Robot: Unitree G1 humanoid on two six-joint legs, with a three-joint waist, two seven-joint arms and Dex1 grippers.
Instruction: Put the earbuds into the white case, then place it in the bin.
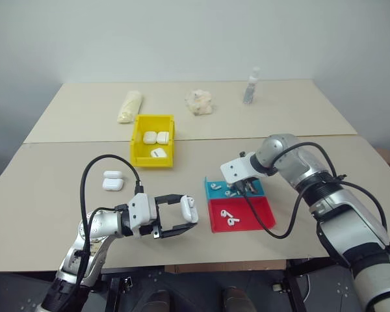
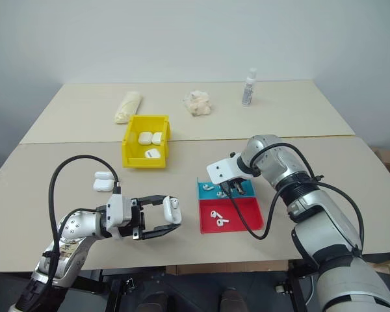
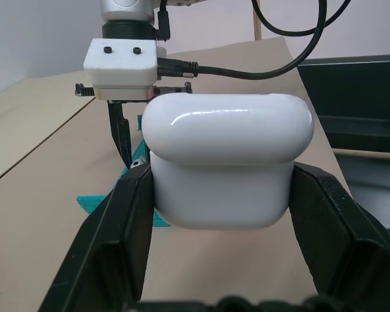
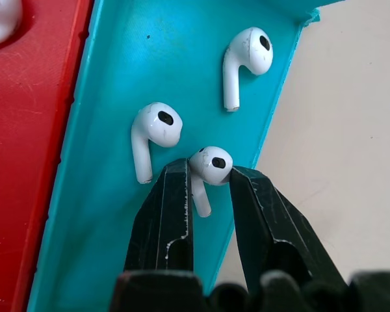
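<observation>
Three earbuds lie in the blue tray, right gripper fingers around one; two in the red tray. Left gripper fingers clamp one white case; three in the yellow bin, one on the tabletop

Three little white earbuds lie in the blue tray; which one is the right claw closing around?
The glossy white earbud nearest the shallow blue tray's edge, sitting between the right gripper's black fingers; the other two earbuds lie free beyond.

The white case, glossy and lid open, is held off the table. Three small white earbuds lie in the blue tray. The yellow bin holds three similar cases.
</observation>
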